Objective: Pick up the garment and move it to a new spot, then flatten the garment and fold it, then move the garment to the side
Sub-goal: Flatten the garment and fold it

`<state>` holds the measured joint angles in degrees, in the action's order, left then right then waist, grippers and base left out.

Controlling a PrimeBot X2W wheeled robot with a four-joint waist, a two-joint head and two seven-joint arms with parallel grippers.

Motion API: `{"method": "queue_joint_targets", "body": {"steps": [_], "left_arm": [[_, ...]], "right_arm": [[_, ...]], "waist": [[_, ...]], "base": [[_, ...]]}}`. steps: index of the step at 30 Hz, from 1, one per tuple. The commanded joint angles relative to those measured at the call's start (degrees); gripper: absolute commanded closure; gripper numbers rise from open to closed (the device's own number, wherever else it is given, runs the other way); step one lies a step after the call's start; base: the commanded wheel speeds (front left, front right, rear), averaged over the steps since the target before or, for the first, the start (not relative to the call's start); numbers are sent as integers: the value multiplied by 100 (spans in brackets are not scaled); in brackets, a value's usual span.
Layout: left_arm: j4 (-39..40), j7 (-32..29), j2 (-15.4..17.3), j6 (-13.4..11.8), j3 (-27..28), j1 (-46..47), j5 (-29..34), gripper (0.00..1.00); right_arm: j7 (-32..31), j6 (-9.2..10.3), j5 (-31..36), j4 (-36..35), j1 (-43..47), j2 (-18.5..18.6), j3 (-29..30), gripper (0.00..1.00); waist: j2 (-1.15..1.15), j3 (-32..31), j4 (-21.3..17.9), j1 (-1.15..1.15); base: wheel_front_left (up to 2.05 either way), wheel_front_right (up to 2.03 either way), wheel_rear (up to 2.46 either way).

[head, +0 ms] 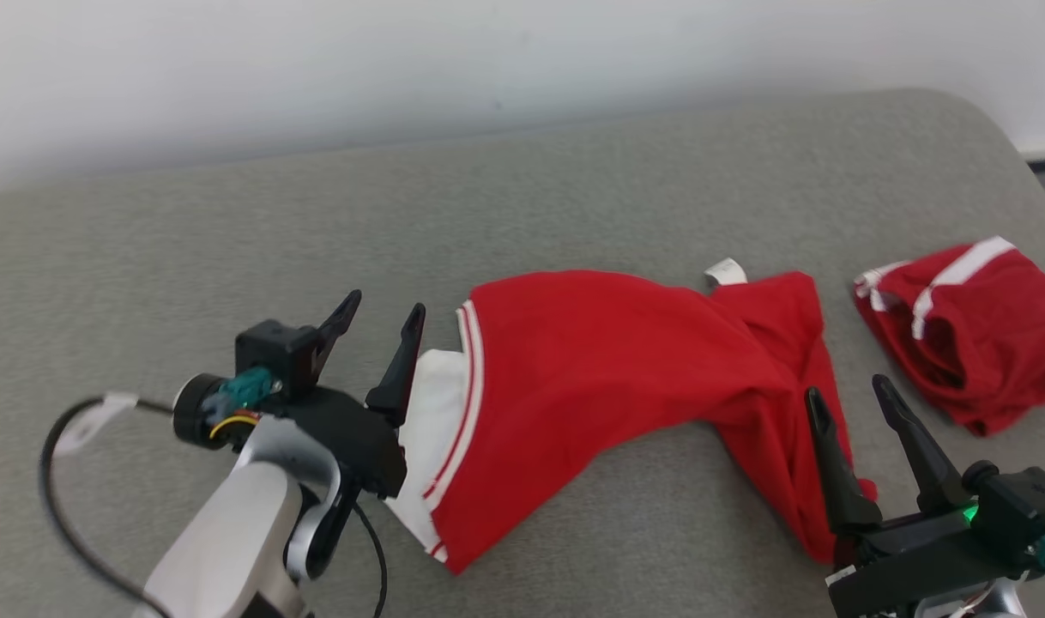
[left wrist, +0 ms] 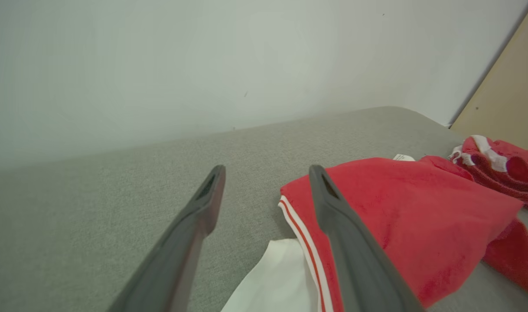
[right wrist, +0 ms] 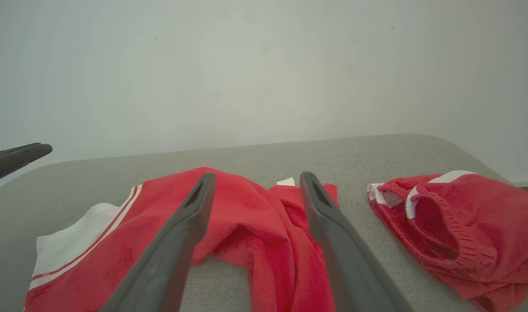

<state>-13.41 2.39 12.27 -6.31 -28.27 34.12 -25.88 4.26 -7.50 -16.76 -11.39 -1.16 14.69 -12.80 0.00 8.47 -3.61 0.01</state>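
The garment (head: 591, 378) is red with a white panel and white stripes at its left hem. It lies crumpled on the grey padded surface (head: 231, 232), with a white label at its far edge. My left gripper (head: 384, 303) is open just above the white hem, nothing between its fingers. In the left wrist view the left gripper (left wrist: 267, 169) hangs over the garment (left wrist: 398, 208) at its striped edge. My right gripper (head: 847, 388) is open over the bunched right end. The right wrist view has the right gripper (right wrist: 257, 175) above the garment (right wrist: 255, 216), empty.
A second red piece with white trim (head: 977, 326) lies bunched at the right, close to the surface's rounded edge, and shows as the second red piece (right wrist: 454, 216) in the right wrist view. A pale wall runs behind. A black cable (head: 59, 481) loops beside my left arm.
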Motion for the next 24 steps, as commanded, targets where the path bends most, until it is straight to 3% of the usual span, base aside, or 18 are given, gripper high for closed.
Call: {"method": "queue_joint_targets", "body": {"steps": [1,5,18,19,20,21,24], "left_arm": [[-366,-106,-63,163,-48,264,-105,0],[-1296,-289,-230,520,-149,796,-225,0],[-3625,-999,-437,1089,-374,2045,-370,0],[-3691,-1024,-478,1143,-403,2059,-407,18],[-3736,-1049,-519,1189,-440,2081,-427,82],[-3766,-1058,-527,1219,-486,2102,-435,100],[-3727,-1039,-530,1295,-562,2188,-506,100]], "right_arm": [[94,2,-71,71,-93,-38,-38,0],[257,2,-145,262,-219,-98,-90,0],[576,2,-261,669,-480,-126,-206,0],[592,2,-265,687,-490,-126,-195,0],[599,3,-267,699,-491,-127,-161,0],[599,2,-263,714,-497,-134,-141,0],[622,2,-237,730,-487,-153,-62,0]], "waist": [[0,460,-534,-1],[0,686,-834,-1],[0,960,-1180,-1],[0,958,-1169,-1],[0,965,-1145,-1],[0,964,-1126,-1],[0,958,-1045,-1]], "base": [[0,0,0],[0,0,0],[0,0,0],[0,0,0],[0,0,0],[0,0,0],[0,0,0]]}}
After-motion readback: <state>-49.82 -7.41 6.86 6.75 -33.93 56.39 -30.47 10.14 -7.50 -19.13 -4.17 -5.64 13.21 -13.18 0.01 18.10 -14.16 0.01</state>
